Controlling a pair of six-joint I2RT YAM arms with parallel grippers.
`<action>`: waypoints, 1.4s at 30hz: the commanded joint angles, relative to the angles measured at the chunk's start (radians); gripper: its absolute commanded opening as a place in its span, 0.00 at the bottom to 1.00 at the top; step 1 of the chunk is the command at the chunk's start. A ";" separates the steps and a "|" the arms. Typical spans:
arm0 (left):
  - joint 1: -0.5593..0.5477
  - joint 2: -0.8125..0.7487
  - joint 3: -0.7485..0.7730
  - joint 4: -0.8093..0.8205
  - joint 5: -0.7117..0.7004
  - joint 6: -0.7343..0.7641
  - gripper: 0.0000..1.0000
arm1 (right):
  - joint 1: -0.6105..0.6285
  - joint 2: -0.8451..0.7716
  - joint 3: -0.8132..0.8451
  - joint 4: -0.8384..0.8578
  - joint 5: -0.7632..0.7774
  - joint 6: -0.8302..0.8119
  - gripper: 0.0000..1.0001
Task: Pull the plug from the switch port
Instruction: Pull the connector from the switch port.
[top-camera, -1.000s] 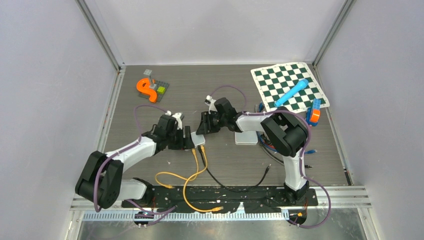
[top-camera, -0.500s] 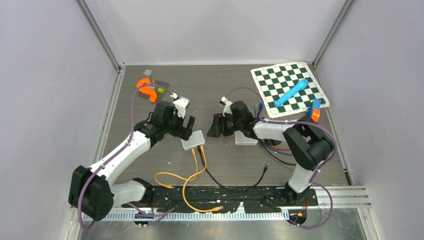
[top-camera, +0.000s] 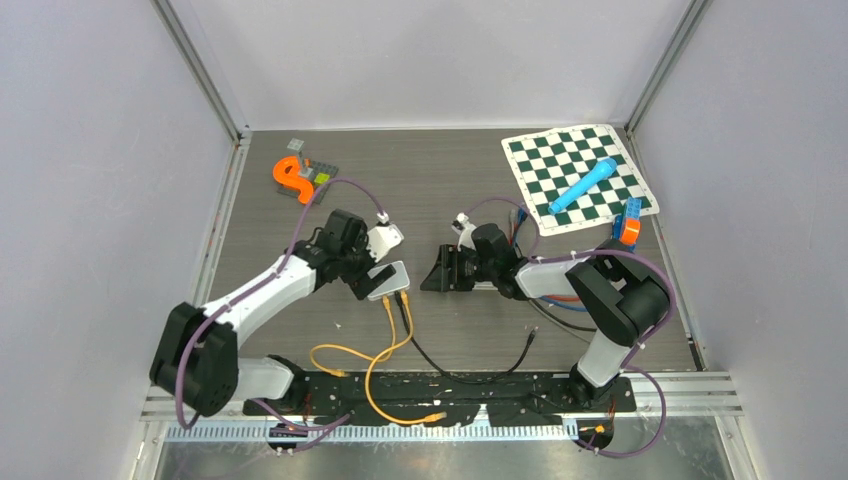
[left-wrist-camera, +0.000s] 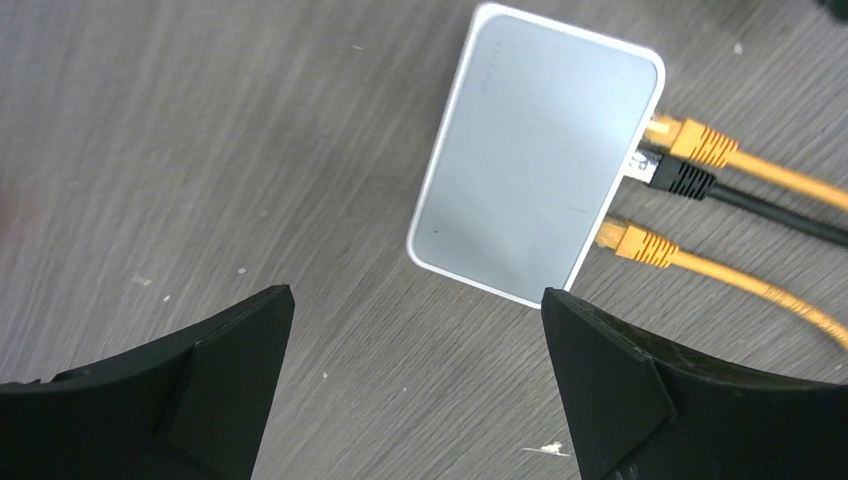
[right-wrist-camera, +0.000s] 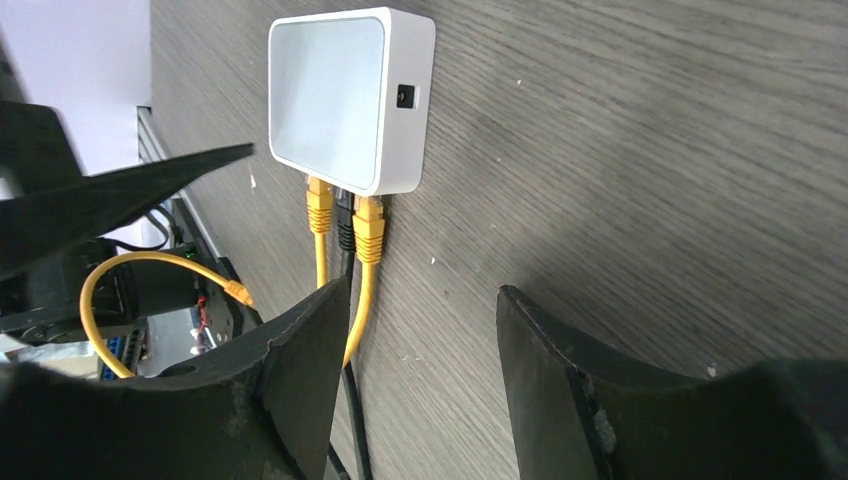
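Jaws have opened, wide on the left and narrower on the right, and left the switch (left-wrist-camera: 540, 160) with all three plugs (left-wrist-camera: 690, 140) seated.

A robotics lab cell; plain walls (top-camera: 430, 60), aluminium framing (top-camera: 200, 70), checkerboard sheet (top-camera: 545, 175).

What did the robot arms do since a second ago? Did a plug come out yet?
The left end effector opened wide and seems to have pulled back off the switch; it holds nothing. The right end effector opened a bit and slid right, away from the switch. The switch stayed put, and all three plugs are still in.
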 joint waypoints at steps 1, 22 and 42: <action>-0.001 0.080 0.054 -0.025 0.071 0.087 0.98 | 0.010 -0.026 -0.034 0.153 -0.037 0.089 0.63; 0.000 0.202 0.098 -0.117 0.149 0.110 0.95 | 0.093 0.048 -0.028 0.194 0.003 0.160 0.63; 0.000 0.229 0.117 -0.099 0.127 0.092 0.95 | 0.105 0.063 -0.025 0.223 -0.002 0.186 0.63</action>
